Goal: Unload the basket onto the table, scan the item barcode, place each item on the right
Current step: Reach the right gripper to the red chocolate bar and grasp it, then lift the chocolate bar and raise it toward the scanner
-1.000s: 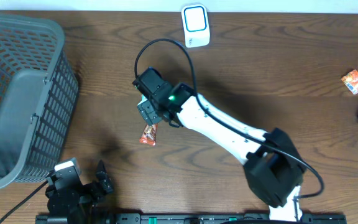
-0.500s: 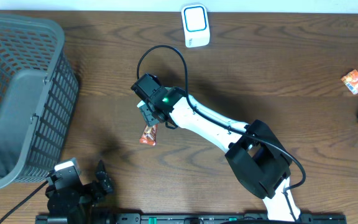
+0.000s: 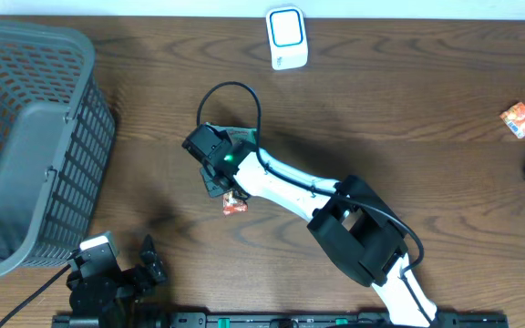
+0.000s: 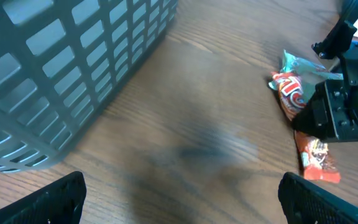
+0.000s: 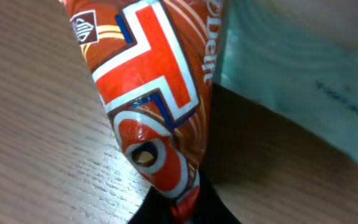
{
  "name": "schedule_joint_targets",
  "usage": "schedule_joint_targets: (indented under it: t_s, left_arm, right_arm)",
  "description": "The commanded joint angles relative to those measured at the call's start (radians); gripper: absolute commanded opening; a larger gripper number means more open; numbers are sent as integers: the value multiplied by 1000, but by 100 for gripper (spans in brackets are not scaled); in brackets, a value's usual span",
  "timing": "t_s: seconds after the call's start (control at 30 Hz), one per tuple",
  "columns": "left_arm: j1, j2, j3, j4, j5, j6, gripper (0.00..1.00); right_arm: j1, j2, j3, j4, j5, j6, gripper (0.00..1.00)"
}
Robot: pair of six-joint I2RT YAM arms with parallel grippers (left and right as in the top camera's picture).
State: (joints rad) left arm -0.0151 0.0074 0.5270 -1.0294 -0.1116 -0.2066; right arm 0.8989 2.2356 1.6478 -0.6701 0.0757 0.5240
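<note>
Right gripper (image 3: 225,189) has dropped toward 7 o'clock and now pinches the red snack packet (image 5: 148,93); left gripper (image 4: 182,202) sits wide open.

Dark wood-grain tbl (image 3: 427,118); pale strip (image 3: 153,7) along far edge; soft even light.

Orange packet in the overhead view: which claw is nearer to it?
Right. The right claw is shut on the middle of the orange packet; the left claw stands open, far off to its lower left.
</note>
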Motion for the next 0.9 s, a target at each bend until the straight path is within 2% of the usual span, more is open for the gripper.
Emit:
schedule_joint_targets:
  t_s: [0.0,0.1,0.17,0.23,0.37,0.43,0.5,0.67,0.8,0.87]
  left_arm:
    - [-3,-3,-3,-2,-9,-2,99]
    - [-3,-3,-3,-2,-9,-2,99]
    - [-3,-3,-3,-2,-9,-2,99]
    - [-3,-3,-3,-2,-9,-2,99]
    - [-3,-3,-3,-2,-9,-2,99]
    - [-3,-3,-3,-2,-9,-2,99]
    - [-3,-3,-3,-2,-9,-2,99]
    - [-3,-3,-3,-2,-9,-2,99]
    - [-3,-3,-3,-2,-9,-2,99]
    - [-3,-3,-3,-2,-9,-2,99]
  right_arm:
    - [-18,9,-11,-32,-8,37,1]
    - [-52,-48,-11,-66,-97,33,1]
    - [-98,-97,-11,-86,-208,-23,1]
    - [-153,-143,-11,-99,-386,-150,1]
    - [-296,-206,-11,-200,-931,-532,1]
    - [-363,-210,-11,-283,-1096,-683,1]
    - [-423,-205,-14,-358,-1167,-769,1]
    - [-539,-188,-16,-486,-1287,-790,1]
    - [-580,-188,-16,-570,-1452,-786,1]
    - [-586,-188,-16,-587,-1509,-832,1]
